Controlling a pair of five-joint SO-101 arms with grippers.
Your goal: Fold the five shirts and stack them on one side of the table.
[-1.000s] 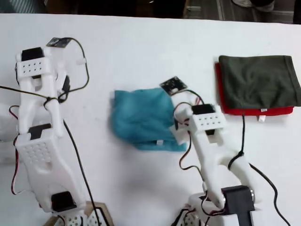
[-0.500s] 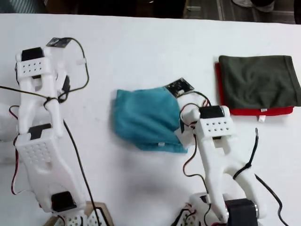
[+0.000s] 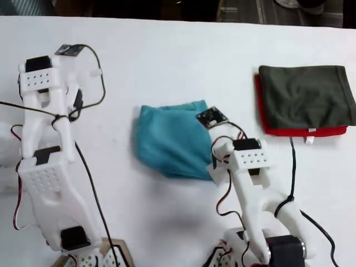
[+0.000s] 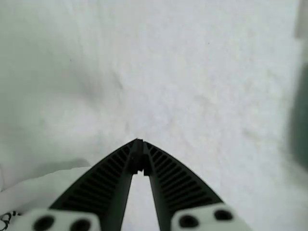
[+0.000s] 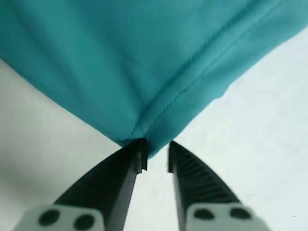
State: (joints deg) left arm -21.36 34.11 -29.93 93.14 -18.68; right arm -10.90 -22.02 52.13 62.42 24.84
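Here, the right gripper (image 5: 154, 155) sits at a corner of the teal shirt (image 3: 169, 142), toward the middle of the table (image 3: 178, 61).
Its tips stand slightly apart, seemingly not pinching the hem; the left gripper (image 4: 138, 147) is pressed together.

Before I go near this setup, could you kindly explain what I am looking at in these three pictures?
These are two white robot arms, the left arm and the right arm, at a white table. One picture looks down from a fixed camera above; the other two come from cameras on the arms' wrists. On the table lie a folded teal shirt in the middle and, towards the right arm's side, a dark green shirt stacked on a red shirt. The left end effector is shut over bare table, holding nothing. The right end effector is slightly open, with a corner of the teal shirt at its tips; whether it grips I cannot tell.
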